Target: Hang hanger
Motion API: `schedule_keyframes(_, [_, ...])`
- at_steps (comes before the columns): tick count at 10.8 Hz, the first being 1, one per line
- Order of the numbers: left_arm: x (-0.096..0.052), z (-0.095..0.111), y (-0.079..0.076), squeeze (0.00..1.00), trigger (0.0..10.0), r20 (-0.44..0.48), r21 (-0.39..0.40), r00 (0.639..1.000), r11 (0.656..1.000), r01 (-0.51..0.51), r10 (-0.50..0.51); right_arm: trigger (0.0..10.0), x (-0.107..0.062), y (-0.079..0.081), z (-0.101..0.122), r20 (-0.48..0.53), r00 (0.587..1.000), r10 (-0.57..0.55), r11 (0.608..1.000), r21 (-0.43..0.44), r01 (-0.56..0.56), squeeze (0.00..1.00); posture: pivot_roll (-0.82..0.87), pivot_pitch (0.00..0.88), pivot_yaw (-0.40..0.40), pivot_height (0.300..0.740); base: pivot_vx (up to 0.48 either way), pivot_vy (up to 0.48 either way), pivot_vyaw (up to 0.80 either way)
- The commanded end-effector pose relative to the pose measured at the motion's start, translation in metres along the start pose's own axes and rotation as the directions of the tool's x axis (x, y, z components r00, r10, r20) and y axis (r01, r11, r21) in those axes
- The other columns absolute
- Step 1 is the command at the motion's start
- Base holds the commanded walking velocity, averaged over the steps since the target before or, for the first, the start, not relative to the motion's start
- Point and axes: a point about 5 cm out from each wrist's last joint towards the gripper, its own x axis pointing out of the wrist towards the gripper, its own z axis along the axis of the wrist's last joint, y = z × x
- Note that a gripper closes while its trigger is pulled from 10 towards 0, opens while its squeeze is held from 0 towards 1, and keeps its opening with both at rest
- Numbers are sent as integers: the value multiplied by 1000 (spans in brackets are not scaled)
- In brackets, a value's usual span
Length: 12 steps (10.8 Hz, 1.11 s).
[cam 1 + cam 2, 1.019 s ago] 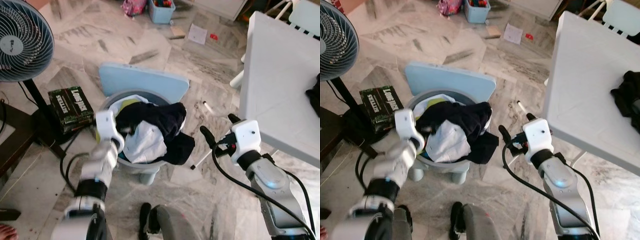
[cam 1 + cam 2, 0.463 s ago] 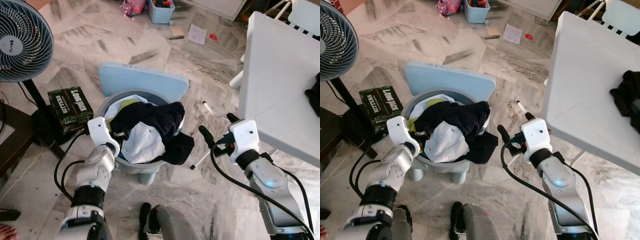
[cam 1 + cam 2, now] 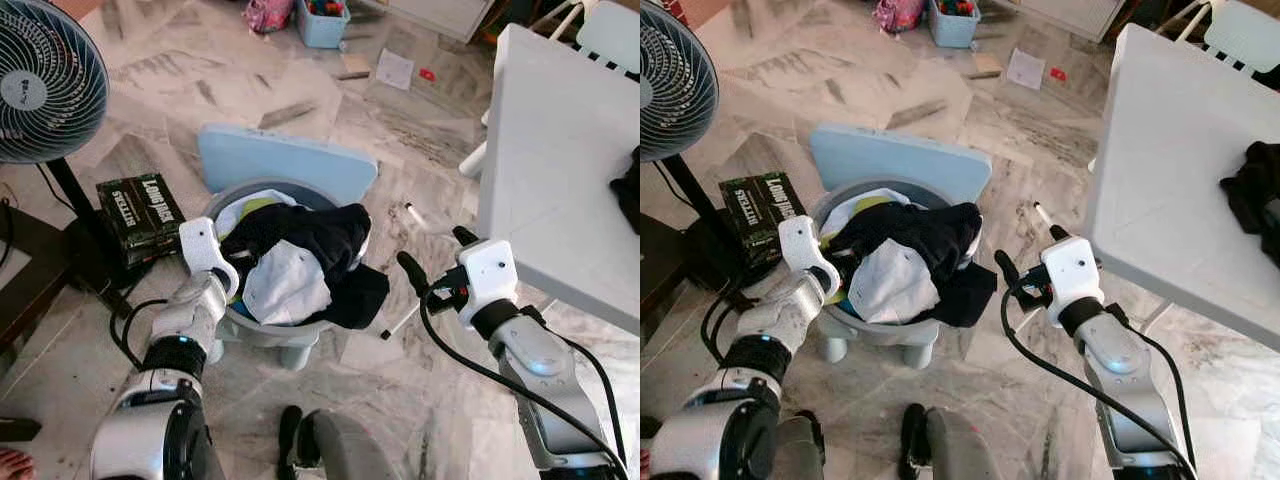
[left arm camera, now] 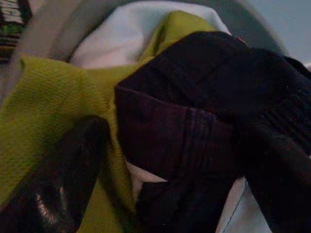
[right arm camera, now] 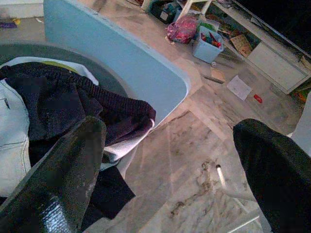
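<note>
Fingers of the left gripper [image 4: 160, 160] sat spread in the basket's [image 3: 262, 335] clothes [image 3: 300, 255], apparently digging for a hanger; right gripper [image 3: 432, 262] fingers spread, waiting beside it.

Left gripper [image 3: 232, 275] reaches forward low; right gripper [image 3: 432, 258] hovers, fingers spread.

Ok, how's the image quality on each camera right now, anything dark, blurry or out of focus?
Left and right eye views: daylit and sharp, laundry basket and fan crisp. Left wrist view: dim and soft, pressed close to the dark garment and yellow-green cloth. Right wrist view: bright, floor sharp, the right pincer fingers near the lens blurred.
</note>
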Motion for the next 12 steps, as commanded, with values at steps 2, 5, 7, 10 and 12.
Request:
schedule_keyframes(2, [2,-10,-9,0,0,-41,32,998,998,57,-55,10000,-3,-4,-6,-26,999,-21,1000,-8,21,0,-174,202,-242,740,0,0,0])
schedule_keyframes(5, [4,-18,-16,0,0,-71,35,992,994,102,-100,10000,-2,-4,-6,-26,999,-26,1000,-12,26,0,-170,201,-239,740,0,0,0])
schedule_keyframes(7, [4,-15,-15,0,0,-44,69,995,994,91,-88,10000,-2,-4,-7,-28,999,-29,1000,-13,28,0,-171,201,-237,740,0,0,0])
schedule_keyframes(10, [4,-7,-13,0,0,15,142,998,988,53,-56,10000,0,-5,-6,-24,999,-31,999,-15,31,0,-169,200,-238,740,0,0,0])
schedule_keyframes(12, [-1,-6,-8,0,0,78,185,997,983,5,-20,10000,1,-6,-6,-22,999,-39,999,-17,39,0,-167,195,-231,740,0,0,0])
